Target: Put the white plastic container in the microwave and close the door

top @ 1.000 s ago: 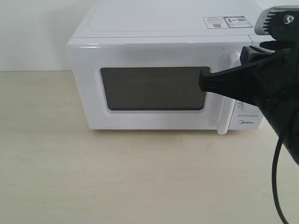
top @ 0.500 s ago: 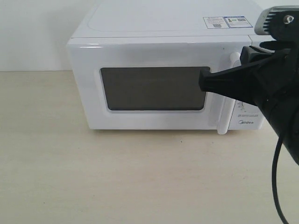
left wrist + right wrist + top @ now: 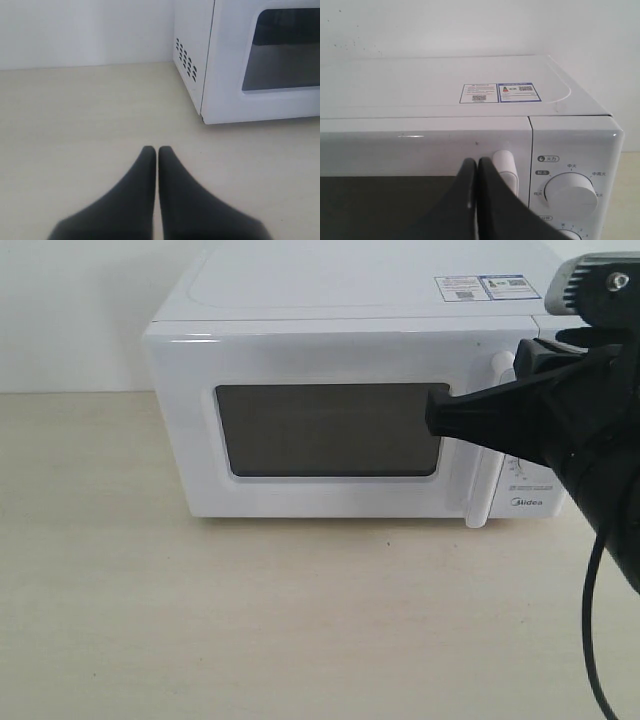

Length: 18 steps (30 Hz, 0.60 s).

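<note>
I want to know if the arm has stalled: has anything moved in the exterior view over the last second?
Nothing visibly changed. The right gripper stays shut in front of the door, near its handle. The door of the microwave stays closed.

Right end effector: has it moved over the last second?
No. In the exterior view the black right end effector keeps its tip at the same spot, on the right edge of the dark rectangular window in the white microwave door.
</note>
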Motion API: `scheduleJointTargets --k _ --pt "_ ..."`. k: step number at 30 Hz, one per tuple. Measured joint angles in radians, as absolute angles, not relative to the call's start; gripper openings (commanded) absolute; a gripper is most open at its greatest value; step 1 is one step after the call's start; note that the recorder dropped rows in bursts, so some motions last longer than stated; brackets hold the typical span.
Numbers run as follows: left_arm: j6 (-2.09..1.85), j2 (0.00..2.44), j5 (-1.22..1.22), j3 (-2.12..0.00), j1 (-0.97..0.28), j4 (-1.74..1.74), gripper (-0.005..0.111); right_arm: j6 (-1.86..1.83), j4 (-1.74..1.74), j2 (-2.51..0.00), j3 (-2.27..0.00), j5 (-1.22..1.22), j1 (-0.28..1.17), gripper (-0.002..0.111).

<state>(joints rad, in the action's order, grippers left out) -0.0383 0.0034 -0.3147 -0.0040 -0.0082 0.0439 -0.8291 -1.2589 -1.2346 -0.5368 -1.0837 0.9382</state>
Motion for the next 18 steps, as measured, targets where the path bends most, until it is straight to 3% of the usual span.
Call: scheduleJointTargets --k 18 --pt "-0.038 0.003 -0.315 -0.004 -0.008 0.042 0.004 -0.996 -1.259 -1.085 -0.537 -1.198 0.938 0.000"
